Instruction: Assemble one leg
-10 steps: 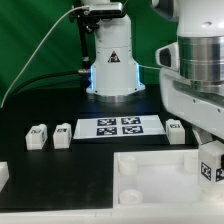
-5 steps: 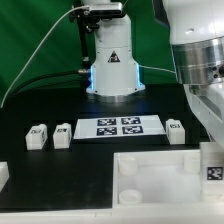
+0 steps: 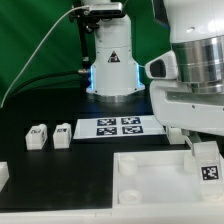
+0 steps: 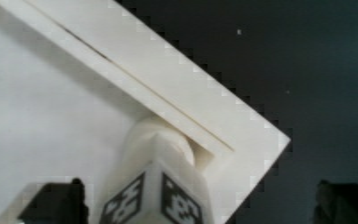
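Observation:
A leg (image 3: 208, 166), a small white block with black-and-white tags, stands upright at the near right corner of the large white panel (image 3: 150, 180). In the wrist view the leg (image 4: 155, 196) sits at the panel's (image 4: 69, 110) corner, between my two dark fingertips (image 4: 55, 202). My gripper (image 4: 199, 206) is open. Its jaws stand wide apart on either side of the leg and do not touch it. In the exterior view my gripper (image 3: 204, 150) hangs right over the leg.
Two more legs (image 3: 37, 136) (image 3: 62, 134) stand on the black table left of the marker board (image 3: 120, 127). Another white part (image 3: 3, 175) lies at the exterior view's left edge. The white robot base (image 3: 112, 60) rises at the back.
The arm has turned its wrist over the panel's corner. The leg stays at the same spot.

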